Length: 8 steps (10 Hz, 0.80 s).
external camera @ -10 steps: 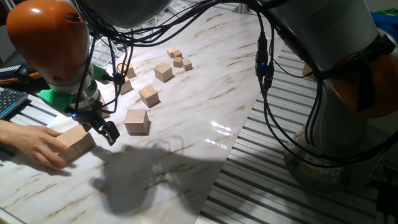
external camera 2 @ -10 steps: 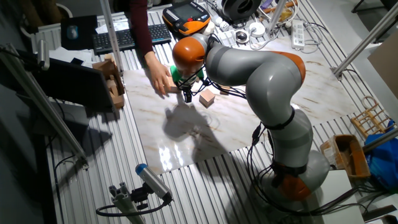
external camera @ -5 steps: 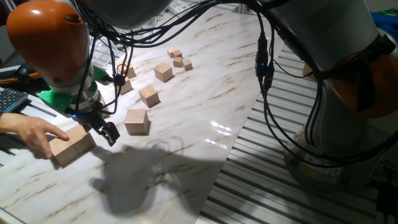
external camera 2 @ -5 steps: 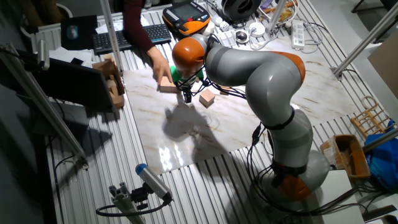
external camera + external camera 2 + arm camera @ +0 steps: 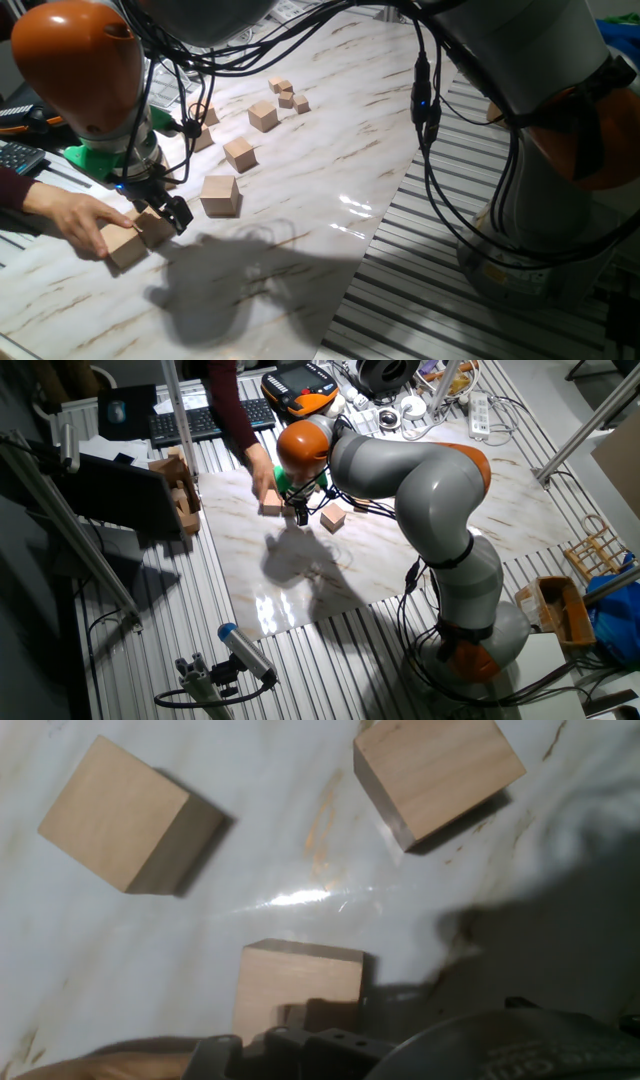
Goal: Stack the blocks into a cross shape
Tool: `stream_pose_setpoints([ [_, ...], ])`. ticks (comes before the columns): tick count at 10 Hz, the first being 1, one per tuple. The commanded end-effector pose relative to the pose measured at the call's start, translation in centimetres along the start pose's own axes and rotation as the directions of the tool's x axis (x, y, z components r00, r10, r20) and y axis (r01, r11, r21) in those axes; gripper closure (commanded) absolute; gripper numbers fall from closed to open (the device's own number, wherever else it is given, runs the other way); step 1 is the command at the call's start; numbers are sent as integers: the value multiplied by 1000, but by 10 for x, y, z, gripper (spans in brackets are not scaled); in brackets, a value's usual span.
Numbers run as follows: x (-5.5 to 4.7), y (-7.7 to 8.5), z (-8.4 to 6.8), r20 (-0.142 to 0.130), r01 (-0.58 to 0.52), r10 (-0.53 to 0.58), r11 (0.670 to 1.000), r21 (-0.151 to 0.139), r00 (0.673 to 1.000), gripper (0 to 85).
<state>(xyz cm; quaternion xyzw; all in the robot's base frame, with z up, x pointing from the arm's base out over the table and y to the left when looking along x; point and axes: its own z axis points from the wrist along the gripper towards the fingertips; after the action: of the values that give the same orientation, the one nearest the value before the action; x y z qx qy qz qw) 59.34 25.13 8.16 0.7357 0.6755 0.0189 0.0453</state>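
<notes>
White marble-patterned tabletop [image 5: 330,130] on slatted aluminium bench; keyboard [image 5: 205,422] and orange pendant [image 5: 300,382] at far edge. Gripper [image 5: 160,210] low over near-left corner, holding nothing; finger spread cannot tell, tips barely visible in hand view. Person's hand [image 5: 75,220] presses two large wooden blocks [image 5: 135,238] together just beside gripper; third block [image 5: 220,194] near, fourth [image 5: 240,154] further back. Small cubes [image 5: 287,94] clustered close together. Hand view alone shows three blocks [image 5: 300,988] from above, apart.
</notes>
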Motion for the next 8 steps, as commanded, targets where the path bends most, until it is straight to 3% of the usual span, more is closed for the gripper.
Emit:
stream_pose_setpoints([
  [1,0,0,0,0,0,0,1000,0,1000,0],
  [8,1,-1,0,0,-1,1,1000,-3,1000,0],
])
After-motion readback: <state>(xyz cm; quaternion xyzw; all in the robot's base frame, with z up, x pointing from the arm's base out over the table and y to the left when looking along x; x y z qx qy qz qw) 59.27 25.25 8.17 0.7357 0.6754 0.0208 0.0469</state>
